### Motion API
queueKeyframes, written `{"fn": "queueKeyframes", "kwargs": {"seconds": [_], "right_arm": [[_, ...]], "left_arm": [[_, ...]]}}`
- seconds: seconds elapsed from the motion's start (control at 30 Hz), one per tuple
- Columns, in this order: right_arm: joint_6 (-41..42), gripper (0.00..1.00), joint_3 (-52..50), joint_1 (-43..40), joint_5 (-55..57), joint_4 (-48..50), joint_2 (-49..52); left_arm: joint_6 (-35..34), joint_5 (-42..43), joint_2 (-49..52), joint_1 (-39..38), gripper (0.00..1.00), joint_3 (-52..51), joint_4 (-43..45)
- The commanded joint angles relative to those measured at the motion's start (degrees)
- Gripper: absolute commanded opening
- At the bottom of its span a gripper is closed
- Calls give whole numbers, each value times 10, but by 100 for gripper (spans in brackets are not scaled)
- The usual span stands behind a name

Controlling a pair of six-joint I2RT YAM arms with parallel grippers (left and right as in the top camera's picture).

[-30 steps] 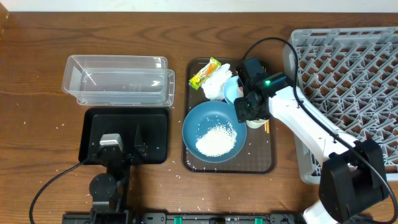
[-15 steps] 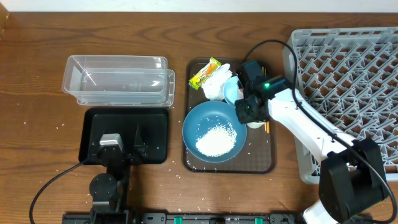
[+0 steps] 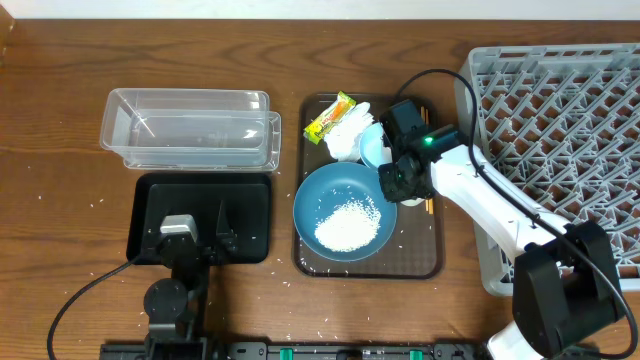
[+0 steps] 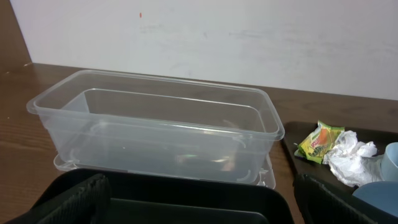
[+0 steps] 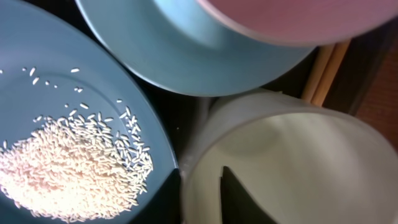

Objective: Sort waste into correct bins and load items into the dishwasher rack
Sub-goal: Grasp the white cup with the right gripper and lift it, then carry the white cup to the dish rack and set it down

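My right gripper (image 3: pixel 400 190) (image 5: pixel 202 199) is down on the brown serving tray, closing on the wall of the white cup (image 5: pixel 292 162), with one finger inside it and one outside. Beside the cup is the large blue bowl (image 3: pixel 345 212) holding a heap of rice (image 3: pixel 347 225) (image 5: pixel 68 168). The small light-blue dish (image 5: pixel 205 50), the pink cup (image 5: pixel 298 18) and the chopsticks (image 5: pixel 326 68) lie just beyond. A crumpled tissue (image 3: pixel 347 135) and a snack wrapper (image 3: pixel 330 117) sit at the tray's far end. My left gripper (image 3: pixel 198 235) (image 4: pixel 199 205) rests open over the black tray (image 3: pixel 250 200).
The clear tub (image 3: pixel 190 128) (image 4: pixel 155 124) stands behind the black tray. At the right, the grey dishwasher rack (image 3: pixel 570 110) fills the table edge. The brown serving tray (image 3: pixel 430 260) holds the dishes. Loose rice grains dot the table.
My right gripper's fingers have been closing toward the white cup's wall, with the arm shifting only slightly. The left arm has not moved.
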Motion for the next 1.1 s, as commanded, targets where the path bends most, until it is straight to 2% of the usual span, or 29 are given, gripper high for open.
{"fn": "queueKeyframes", "kwargs": {"seconds": [0.0, 0.23, 0.5, 0.7, 0.9, 1.07], "right_arm": [[2, 12, 13, -1, -3, -2, 0], [2, 1, 34, -1, -24, -30, -2], [1, 1, 144, -2, -24, -164, -2], [-41, 1, 247, -23, -21, -231, -2], [-62, 1, 308, -101, -28, -230, -2], [-130, 1, 336, -213, -168, -228, -2]], "left_arm": [[3, -7, -3, 2, 97, -11, -21], [3, -7, -3, 2, 97, -11, -21], [3, -7, -3, 2, 97, -11, -21], [3, -7, -3, 2, 97, -11, -21], [3, -7, -3, 2, 97, -11, -21], [3, -7, -3, 2, 96, -11, -21]]}}
